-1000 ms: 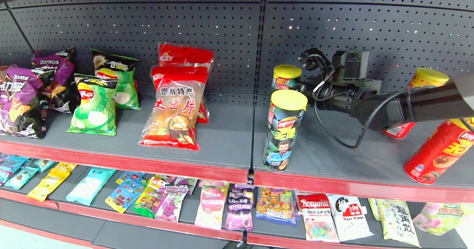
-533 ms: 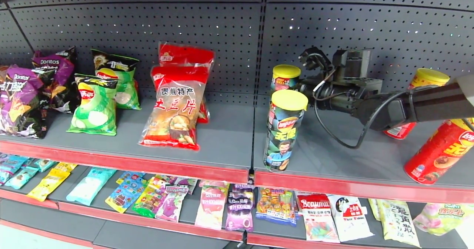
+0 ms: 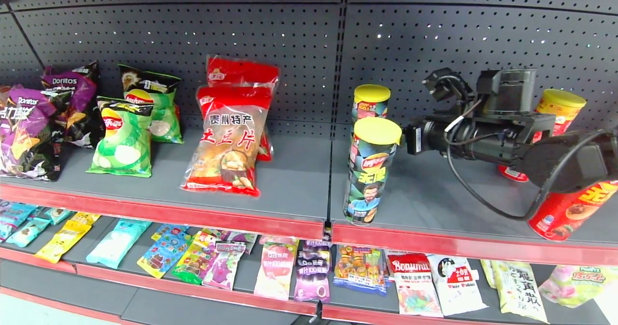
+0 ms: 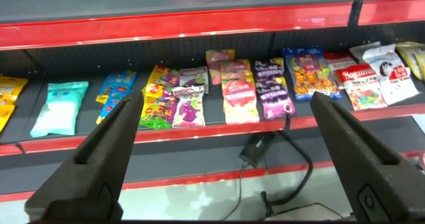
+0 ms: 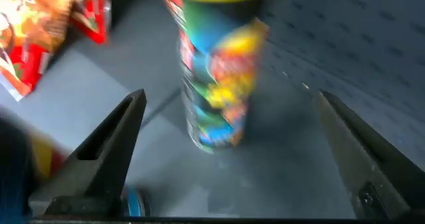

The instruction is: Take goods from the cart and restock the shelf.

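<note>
One yellow-lidded can (image 5: 212, 117) stands on the shelf (image 3: 434, 204) just ahead of my right jaws.
They gape wide, empty; it looks placed, so I'd back straight out, level, neither finger clipping it.

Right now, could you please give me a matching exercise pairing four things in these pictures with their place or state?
Things:
1. front green bag
2. front yellow-lidded can
3. front red can
4. left claw

Places or states:
A. open, holding nothing
B. upper shelf, right end
C. upper shelf, middle, near the front edge
D. upper shelf, left part

Pairs: 1-D, 2-C, 3-B, 4-A
</note>
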Robot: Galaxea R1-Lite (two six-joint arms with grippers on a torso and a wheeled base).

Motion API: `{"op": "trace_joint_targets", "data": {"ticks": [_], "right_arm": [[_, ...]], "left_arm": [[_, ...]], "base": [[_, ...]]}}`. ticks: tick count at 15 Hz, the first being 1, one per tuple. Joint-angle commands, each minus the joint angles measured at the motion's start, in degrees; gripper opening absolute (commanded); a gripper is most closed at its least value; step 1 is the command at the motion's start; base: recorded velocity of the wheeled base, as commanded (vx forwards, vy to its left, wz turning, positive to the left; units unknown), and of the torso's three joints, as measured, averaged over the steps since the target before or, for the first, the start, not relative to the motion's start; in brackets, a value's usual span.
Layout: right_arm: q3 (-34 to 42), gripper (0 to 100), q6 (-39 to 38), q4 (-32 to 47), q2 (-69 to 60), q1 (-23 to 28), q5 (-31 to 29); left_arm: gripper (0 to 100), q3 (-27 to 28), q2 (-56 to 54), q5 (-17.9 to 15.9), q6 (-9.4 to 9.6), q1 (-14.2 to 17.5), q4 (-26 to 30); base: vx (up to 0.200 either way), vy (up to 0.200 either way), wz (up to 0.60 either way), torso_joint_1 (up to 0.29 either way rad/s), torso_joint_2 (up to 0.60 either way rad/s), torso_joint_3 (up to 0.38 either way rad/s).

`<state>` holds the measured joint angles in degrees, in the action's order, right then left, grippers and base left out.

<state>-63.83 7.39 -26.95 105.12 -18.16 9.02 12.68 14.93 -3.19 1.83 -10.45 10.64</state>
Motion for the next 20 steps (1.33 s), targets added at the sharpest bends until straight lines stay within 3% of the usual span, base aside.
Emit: {"op": "trace_joint_targets", "data": {"ticks": [1,5,8,11,12,14,16,17,20], "right_arm": [[6.09,100,-0.09,-0.03,-6.68,2.08,-2.61],[14.26,100,-0.18,0.15,-13.27,3.05,-7.35],[23.31,100,-1.94,0.59,-21.8,0.85,-8.58],[33.07,100,-3.43,0.67,-31.47,-2.49,-11.22],[39.22,100,-3.17,0.85,-38.06,-2.67,-12.27],[44.58,100,-3.17,1.47,-44.65,-2.23,-12.36],[46.16,100,-2.99,11.31,-54.49,-1.35,-13.06],[43.79,100,-2.99,20.63,-60.03,-0.03,-13.24],[42.38,100,-2.2,32.49,-68.64,5.16,-14.47]], "left_arm": [[100,-0.11,1.5,-0.76,0.19,-0.01,-0.01],[100,0.07,4.23,-2.43,0.37,-0.1,-0.18],[100,0.77,7.13,-2.43,0.81,-0.36,-0.36],[100,1.82,12.22,-2.61,4.94,-0.45,-0.36],[100,4.46,17.67,-2.78,6.17,-0.45,-0.36],[100,8.85,24.35,-2.17,6.26,-0.45,-0.27],[100,13.16,31.21,-1.9,6.96,-0.45,-0.27],[100,14.3,34.02,-1.99,7.05,-0.45,-0.45],[100,14.57,36.57,-2.08,7.75,-0.45,-0.89]], "base": [[0.0,0.0,0.0,0.0,0.0,0.0],[0.0,0.0,0.0,0.0,0.0,0.0],[0.0,0.0,0.0,0.0,0.0,0.0],[0.0,0.0,0.0,0.0,0.0,0.0],[0.0,0.0,0.0,0.0,0.0,0.0],[0.0,0.0,0.0,0.0,0.0,0.0],[0.0,0.0,0.0,0.0,0.0,0.0],[0.0,0.0,0.0,0.0,0.0,0.0],[0.0,0.0,0.0,0.0,0.0,0.0]]}}
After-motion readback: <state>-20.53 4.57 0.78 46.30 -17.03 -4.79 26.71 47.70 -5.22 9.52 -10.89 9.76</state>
